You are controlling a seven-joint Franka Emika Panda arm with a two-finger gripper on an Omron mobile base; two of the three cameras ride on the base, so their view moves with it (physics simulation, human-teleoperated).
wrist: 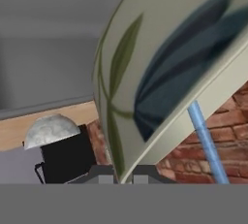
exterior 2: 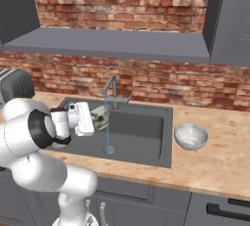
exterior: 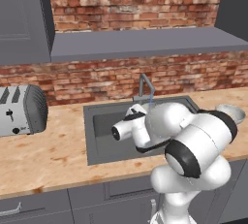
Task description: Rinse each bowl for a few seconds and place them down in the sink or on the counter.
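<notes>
Pincer [exterior 2: 97,118] of mine is clamped on the pale cream, grey-green-backed bowl [wrist: 164,68] under the thin blue water stream [exterior 2: 107,132]. Speckled grey-white bowl [exterior 2: 191,136] sits on the tan wood-grain worktop [exterior 2: 219,156].

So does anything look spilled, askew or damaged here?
Nothing stands out. The pincer holds the cream, leaf-patterned bowl tilted under the tap's running water over the dark sink; the speckled grey bowl sits upright on the counter.

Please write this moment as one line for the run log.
phase: rinsing | claw: shut on cream bowl | water stream: running into sink | speckled bowl: on counter
</notes>
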